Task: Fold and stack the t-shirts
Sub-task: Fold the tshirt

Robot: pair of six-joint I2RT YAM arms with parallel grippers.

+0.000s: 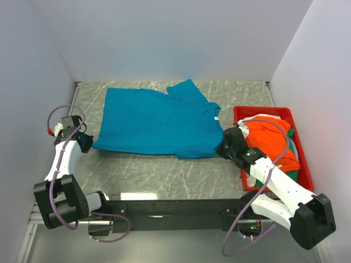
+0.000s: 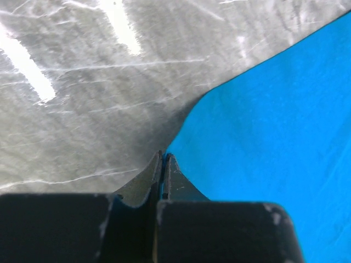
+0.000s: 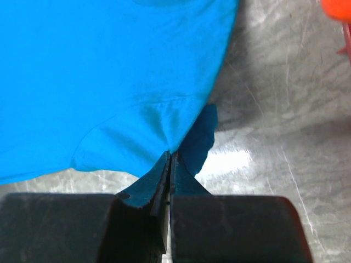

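Observation:
A teal-blue t-shirt [image 1: 159, 121] lies spread across the middle of the table, its white neck label [image 1: 216, 118] at the right. My left gripper [image 1: 86, 143] is shut on the shirt's near left corner [image 2: 181, 143]. My right gripper [image 1: 222, 149] is shut on the shirt's near right corner [image 3: 173, 143], which is pulled up into a small peak. An orange t-shirt [image 1: 271, 143] lies on top in the red bin, with green cloth [image 1: 290, 174] and white cloth [image 1: 263, 117] showing beneath it.
The red plastic bin [image 1: 262, 112] stands at the right edge of the table, partly under my right arm. White walls close in the table at the left, back and right. A black rail [image 1: 175, 208] runs along the near edge.

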